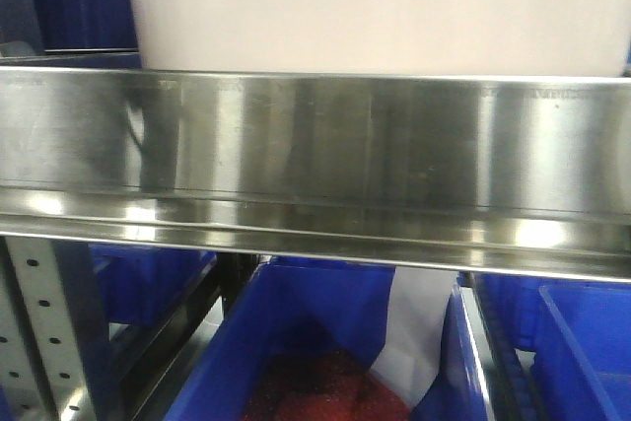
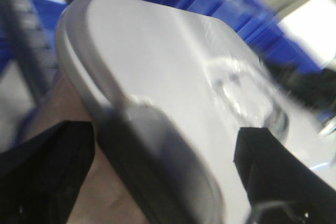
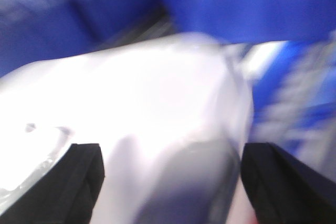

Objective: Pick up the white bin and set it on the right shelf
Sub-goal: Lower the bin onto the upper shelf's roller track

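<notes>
Grey glossy lid [image 2: 173,61] fills my wrist views, left hand [image 2: 165,132] and right hand [image 3: 173,150] both wide; only front shows steel shelf [image 1: 315,145].

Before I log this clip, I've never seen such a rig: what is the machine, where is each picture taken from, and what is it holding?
It is a two-armed robot on a mobile base. The front view looks at a shiny stainless-steel shelf rail; above it shows the large pinkish-white plastic bin, below it blue plastic bins. Whether the white bin rests on the shelf is hidden. The other two pictures come from wrist cameras, each looking at the bin's glossy pale grey lid. The left hand and right hand each straddle an edge of the lid, spread wide; both views are blurred, so a firm grip cannot be confirmed.
</notes>
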Motion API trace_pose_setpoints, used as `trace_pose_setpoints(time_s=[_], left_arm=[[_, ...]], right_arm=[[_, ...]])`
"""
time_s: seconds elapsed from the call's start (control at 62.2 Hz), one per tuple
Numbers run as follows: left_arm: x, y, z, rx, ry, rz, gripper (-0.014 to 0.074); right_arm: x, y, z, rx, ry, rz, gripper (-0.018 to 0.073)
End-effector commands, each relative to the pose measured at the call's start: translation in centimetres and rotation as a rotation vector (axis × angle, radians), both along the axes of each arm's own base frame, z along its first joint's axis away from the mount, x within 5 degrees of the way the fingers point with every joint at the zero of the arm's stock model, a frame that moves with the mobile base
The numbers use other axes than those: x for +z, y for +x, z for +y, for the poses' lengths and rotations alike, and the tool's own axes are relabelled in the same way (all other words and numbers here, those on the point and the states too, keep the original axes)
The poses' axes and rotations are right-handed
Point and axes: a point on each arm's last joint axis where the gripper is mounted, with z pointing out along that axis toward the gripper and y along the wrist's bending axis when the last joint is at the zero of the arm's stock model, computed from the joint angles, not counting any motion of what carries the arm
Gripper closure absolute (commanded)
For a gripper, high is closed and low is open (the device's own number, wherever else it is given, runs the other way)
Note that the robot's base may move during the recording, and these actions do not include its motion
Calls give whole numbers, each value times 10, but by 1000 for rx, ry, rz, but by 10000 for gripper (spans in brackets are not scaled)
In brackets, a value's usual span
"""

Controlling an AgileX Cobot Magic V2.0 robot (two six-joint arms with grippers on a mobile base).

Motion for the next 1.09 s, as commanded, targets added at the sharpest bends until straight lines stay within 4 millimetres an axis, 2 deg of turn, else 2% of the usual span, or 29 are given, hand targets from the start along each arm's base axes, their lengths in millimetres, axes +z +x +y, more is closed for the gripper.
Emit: trace_pose_setpoints(time_s=[0.0, 0.161, 0.273, 0.37, 0.45, 0.514, 0.562, 0.723, 0.771, 0.884, 1.077], left_arm=[[33, -9, -1, -17, 49, -130, 102], [53, -10, 3, -24, 189, -204, 102], [67, -15, 4, -60, 245, -212, 115], [78, -25, 3, -124, 268, -190, 178], [89, -35, 2, -184, 270, -181, 281], [97, -45, 1, -224, 268, -171, 392], [102, -51, 2, -209, 259, -163, 485], [121, -79, 4, -184, 277, -224, 729], [125, -88, 6, -170, 286, -231, 716], [130, -105, 14, -94, 373, -220, 715], [115, -126, 37, 153, 554, -161, 715]], right_arm=[[26, -4, -4, -38, -67, -99, -76], [33, -5, -10, -84, -212, -136, -76], [41, -13, -9, -79, -233, -162, -75], [52, -27, -5, -64, -237, -199, -74], [62, -42, 0, -42, -230, -227, -55], [71, -56, 5, -27, -216, -248, 10], [77, -66, 7, -23, -198, -261, 95], [94, -99, 15, -17, -165, -300, 431], [96, -108, 17, -19, -177, -304, 497], [96, -128, 17, -49, -209, -286, 482], [67, -158, 12, -167, -256, -230, 482]])
